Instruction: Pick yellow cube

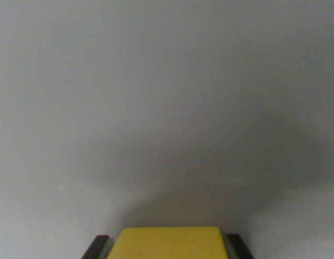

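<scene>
The yellow cube (169,244) shows at the bottom centre of the wrist view, only its top part inside the frame. A dark fingertip (95,247) stands against its left side and another dark fingertip (239,246) against its right side. My gripper (168,247) is shut on the cube, which sits squarely between the two fingers. The lower part of the cube and most of the fingers are cut off by the frame's bottom edge.
A plain grey surface (167,97) fills the rest of the view. A broad soft shadow (220,172) lies on it above and to the right of the cube.
</scene>
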### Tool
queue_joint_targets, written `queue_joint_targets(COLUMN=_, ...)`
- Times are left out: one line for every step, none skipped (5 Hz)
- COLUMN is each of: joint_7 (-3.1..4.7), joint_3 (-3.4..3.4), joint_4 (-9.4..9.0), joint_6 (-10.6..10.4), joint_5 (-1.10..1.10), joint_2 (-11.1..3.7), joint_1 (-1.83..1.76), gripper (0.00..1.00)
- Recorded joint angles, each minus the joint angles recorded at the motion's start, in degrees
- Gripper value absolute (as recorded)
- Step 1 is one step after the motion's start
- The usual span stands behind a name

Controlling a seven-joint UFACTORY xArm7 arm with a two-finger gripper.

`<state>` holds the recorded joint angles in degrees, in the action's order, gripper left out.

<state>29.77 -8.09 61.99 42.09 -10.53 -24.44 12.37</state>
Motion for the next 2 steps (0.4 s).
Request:
queue_joint_targets(joint_7=-0.07, joint_3=-0.03, joint_4=0.31, joint_6=0.5, joint_5=0.07, joint_2=0.21, joint_1=-0.01, gripper=1.00)
queue_joint_targets(joint_7=-0.07, joint_3=-0.03, joint_4=0.31, joint_6=0.5, joint_5=0.07, joint_2=0.21, joint_1=-0.01, gripper=1.00)
